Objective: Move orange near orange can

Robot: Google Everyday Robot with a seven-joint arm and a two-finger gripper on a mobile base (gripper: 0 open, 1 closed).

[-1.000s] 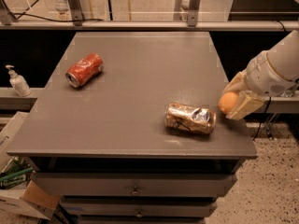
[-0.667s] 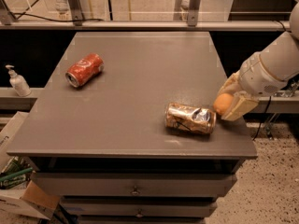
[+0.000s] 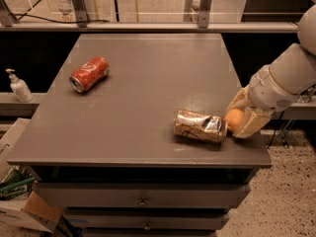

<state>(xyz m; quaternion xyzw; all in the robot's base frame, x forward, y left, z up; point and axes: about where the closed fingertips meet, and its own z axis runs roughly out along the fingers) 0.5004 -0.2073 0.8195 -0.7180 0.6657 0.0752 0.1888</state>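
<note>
The orange (image 3: pixel 233 118) is a small round orange fruit held between my gripper's fingers at the right edge of the grey table (image 3: pixel 143 83). My gripper (image 3: pixel 238 119) is shut on it, low over the table top. The orange can (image 3: pixel 199 125), dented, shiny gold and silver, lies on its side just left of the orange, touching or almost touching it. My white arm reaches in from the right.
A red can (image 3: pixel 89 73) lies on its side at the table's left. A soap dispenser (image 3: pixel 18 85) stands on a ledge left of the table. Boxes (image 3: pixel 19 201) sit on the floor at lower left. Drawers (image 3: pixel 143 200) are under the table top.
My gripper has moved left with the orange, bringing it from a small gap away to right beside the orange can's right end. The cans have not moved.
</note>
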